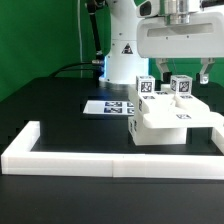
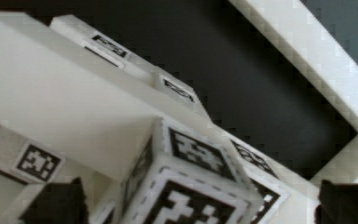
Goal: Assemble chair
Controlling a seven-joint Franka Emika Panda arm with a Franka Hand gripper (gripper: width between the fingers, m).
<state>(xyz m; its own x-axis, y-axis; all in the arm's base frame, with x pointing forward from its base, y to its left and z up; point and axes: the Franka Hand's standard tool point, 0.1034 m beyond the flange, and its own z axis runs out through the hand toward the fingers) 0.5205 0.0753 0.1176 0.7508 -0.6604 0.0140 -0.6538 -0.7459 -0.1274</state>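
The white chair seat (image 1: 168, 122) lies on the black table at the exterior view's right, inside the border rail. Two blocky tagged legs stand on it: one (image 1: 147, 88) toward the left and one (image 1: 182, 87) to its right. My gripper (image 1: 183, 72) hangs just above the right one, open. In the wrist view that tagged leg (image 2: 202, 180) stands between my dark fingers (image 2: 60, 203), with a gap on each side. My gripper (image 2: 197, 208) holds nothing. The seat's flat side (image 2: 87, 95) carries small tags. Another tagged block (image 2: 34, 160) shows beside it.
A long low white border rail (image 1: 100, 160) runs along the front and up the sides; it also shows in the wrist view (image 2: 318, 50). The marker board (image 1: 108, 106) lies flat to the left of the seat. The robot base (image 1: 120, 55) stands behind.
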